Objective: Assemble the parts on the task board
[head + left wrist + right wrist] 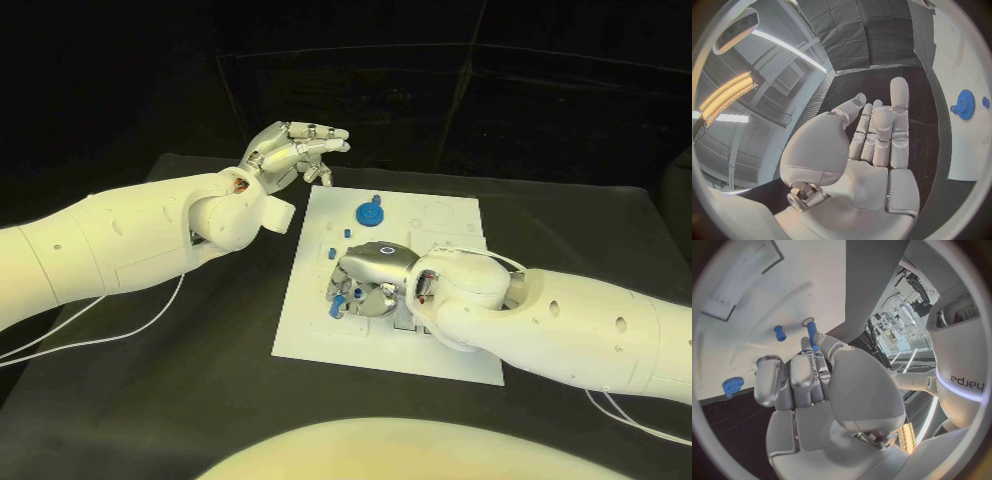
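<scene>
- A black counter (173, 390) carries the white task board (447, 225) at its middle.
- The left robot hand (293, 150) hovers off the board's far-left corner, fingers close together and partly curled, holding nothing.
- The right robot hand (378, 278) hovers over the board's near half; fingers lie beside a blue peg (812, 335), grip unclear.
- A blue gear (372, 212) sits toward the board's far edge.

**Around the board**

A black table (173, 400) bears the scene, its surface dark and matte. Thin white cables (87, 325) trail across its left side, and another cable (635, 420) lies near its right edge. Black curtains (476, 80) hang behind.
</scene>
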